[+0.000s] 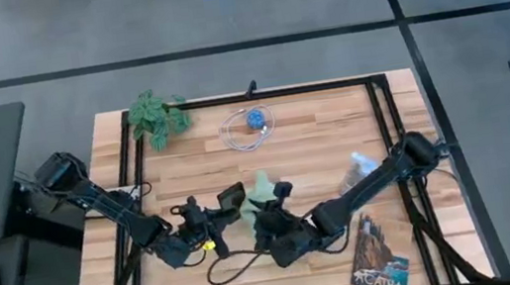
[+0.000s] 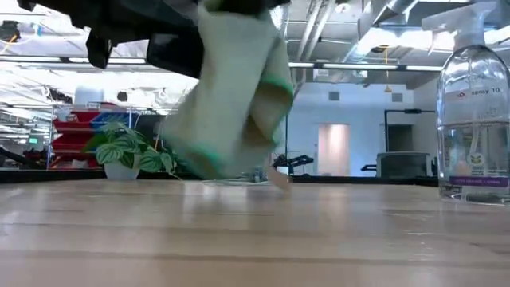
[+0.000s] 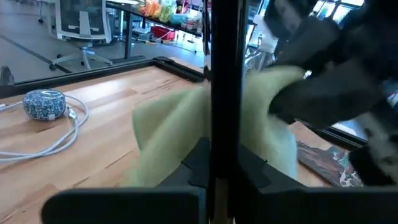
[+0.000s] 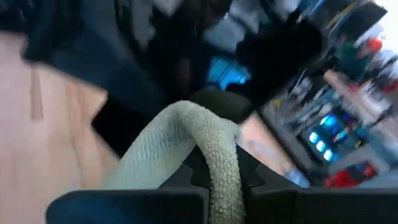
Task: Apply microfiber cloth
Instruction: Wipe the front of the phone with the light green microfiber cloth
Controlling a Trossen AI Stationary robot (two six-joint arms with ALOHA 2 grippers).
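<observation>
Clearly off the wood: microfiber cloth (image 1: 261, 186), bunched and hanging in folds over the middle of the table (image 1: 334, 131), a little toward the long edge opposite the plant. Seen in the low view as a pale sage drape (image 2: 231, 104) with its lower hem close to the surface; cannot tell whether touching. Pinched at one rolled fold (image 4: 208, 146) between the closed jaws of the right gripper (image 1: 273, 212), reaching in from the table's right edge. Just beside the cloth, on its left: a black phone (image 1: 232, 198), clamped edge-on in the closed jaws of the left gripper (image 1: 217, 216) and showing in the left wrist view as a dark upright bar (image 3: 225, 81) in front of the green fabric (image 3: 168, 130). Cloth and phone very close together, contact not clear. Farther out, toward the right edge: a clear spray bottle (image 1: 357, 170), upright (image 2: 474, 112), near the right arm. At the near right corner: a book (image 1: 380, 260) lying flat, cover up. Toward the far edge, well apart from the cloth: a coil of white cable (image 1: 246, 136) around a small blue round object (image 1: 255, 118). In the far left corner: a leafy green plant (image 1: 157, 118), in a white pot in the low view (image 2: 123, 155).
</observation>
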